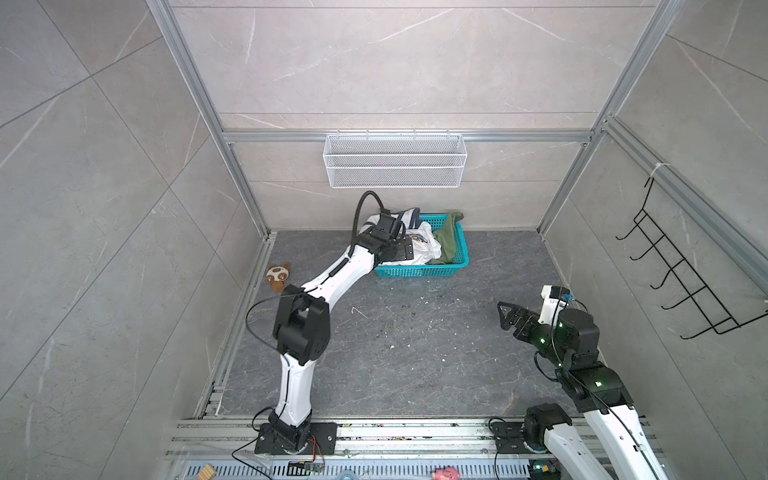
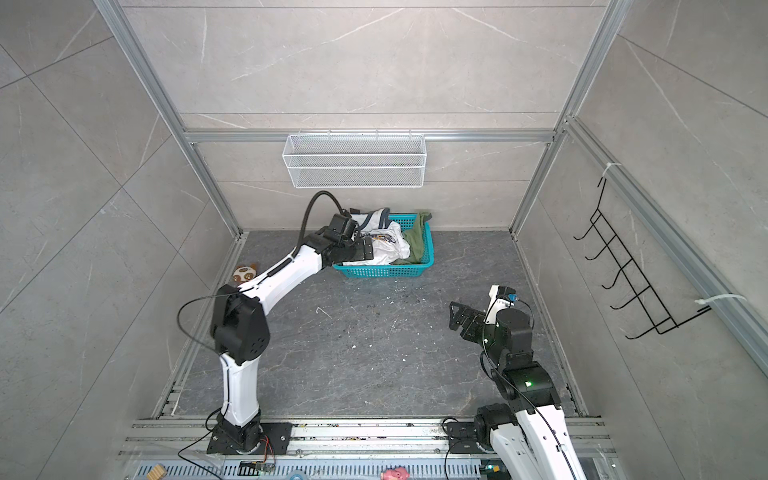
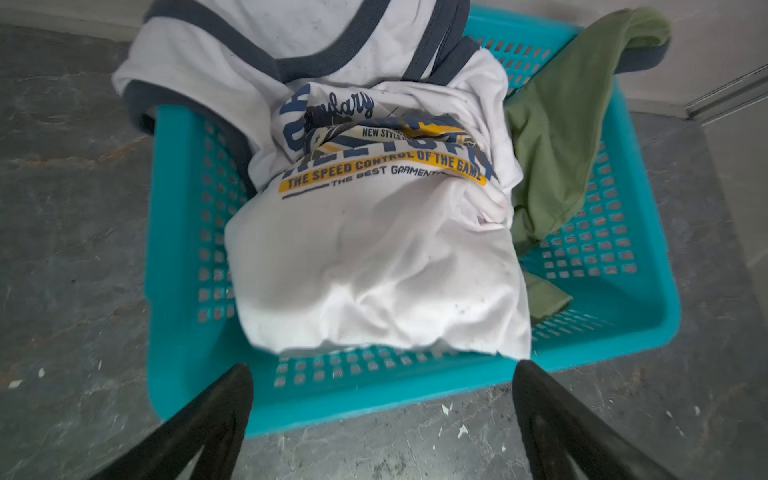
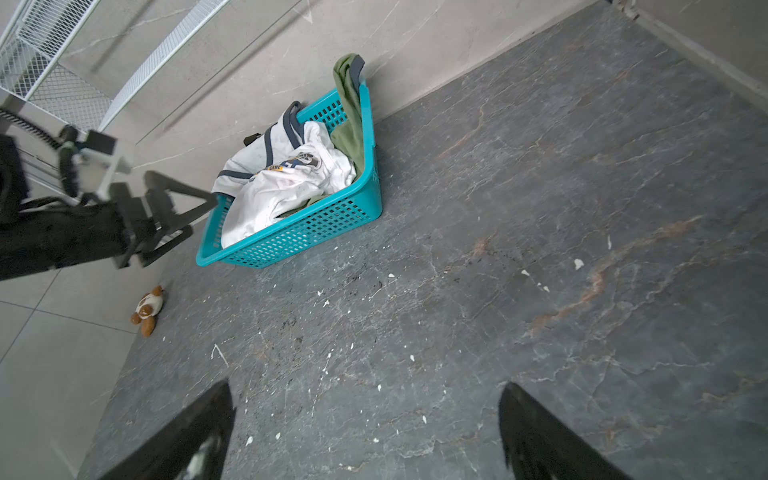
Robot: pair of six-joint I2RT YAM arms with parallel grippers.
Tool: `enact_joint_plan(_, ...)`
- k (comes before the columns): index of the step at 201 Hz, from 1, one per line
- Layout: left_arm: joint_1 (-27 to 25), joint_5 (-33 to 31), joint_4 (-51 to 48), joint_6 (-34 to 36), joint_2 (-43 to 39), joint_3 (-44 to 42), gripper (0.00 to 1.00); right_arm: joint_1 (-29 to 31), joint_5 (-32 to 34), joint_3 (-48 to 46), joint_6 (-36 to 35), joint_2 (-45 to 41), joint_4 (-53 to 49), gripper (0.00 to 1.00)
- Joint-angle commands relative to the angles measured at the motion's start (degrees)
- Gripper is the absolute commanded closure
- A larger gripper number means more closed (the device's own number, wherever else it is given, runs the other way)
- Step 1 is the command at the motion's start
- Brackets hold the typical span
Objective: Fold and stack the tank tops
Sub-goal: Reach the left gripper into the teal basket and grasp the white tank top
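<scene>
A crumpled white tank top (image 3: pixel 374 257) with navy trim and a blue-and-yellow print fills most of the teal basket (image 3: pixel 183 249). An olive green tank top (image 3: pixel 561 137) lies beside it and drapes over the basket's far corner. Both tops (image 1: pixel 424 245) (image 1: pixel 449 245) show in both top views, at the back wall. My left gripper (image 3: pixel 382 365) hangs open over the basket's edge (image 1: pixel 419 272), just short of the white cloth, holding nothing. My right gripper (image 1: pixel 503 316) hovers open and empty over bare table at the right, away from the basket (image 4: pixel 307 232).
A small brown-and-white plush toy (image 1: pixel 278 276) lies at the table's left edge. A white wire mesh shelf (image 1: pixel 395 160) hangs on the back wall above the basket. A black hook rack (image 1: pixel 681 282) is on the right wall. The dark stone table (image 1: pixel 415 353) is flecked white.
</scene>
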Motion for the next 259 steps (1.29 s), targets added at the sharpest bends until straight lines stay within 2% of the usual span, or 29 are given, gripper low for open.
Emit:
enact_joint_plan(1,0.34,-4.38,-8.53,3.47,6.75,10.45,0.04,0.22,-2.51,-1.06,2.05,-2.34,-2.09,0.01)
enact_joint_plan(30,0.39,-4.6,-9.91,5.0,15.22,20.66,0.16,0.19,-3.38,-4.29,3.53,-4.67,-2.03,0.0)
enact_joint_plan(54,0.46,-4.48,-9.88,5.97,18.74,25.38,0.34,0.18,-3.89,-5.25,3.52,-4.28,-1.61,0.0)
enact_joint_plan(78,0.68,-4.16,-8.69,6.44,19.87,25.57,0.51,0.21,-3.27,-5.22,3.01,-3.24,-1.14,0.0)
enact_joint_plan(104,2.0,-5.81,-9.42,4.96,19.74,25.35,0.76,0.17,-3.22,-4.79,2.98,-1.9,-0.31,0.0)
enact_joint_plan(150,7.54,-7.32,-9.25,3.38,14.97,18.76,0.97,0.19,-3.45,-4.93,2.98,-1.09,-0.13,0.01)
enact_joint_plan(190,13.17,-8.22,-8.67,7.05,8.35,11.1,1.0,0.14,-3.34,-6.08,3.49,-2.08,-0.51,0.01)
enact_joint_plan(230,21.5,-8.71,-7.6,5.4,2.15,3.55,1.0,0.19,-3.21,-6.2,3.54,-2.1,-0.6,0.01)
enact_joint_plan(259,27.17,-7.64,-6.95,5.62,-0.13,2.31,1.0,0.19,-3.26,-6.01,3.43,-2.09,-0.77,0.01)
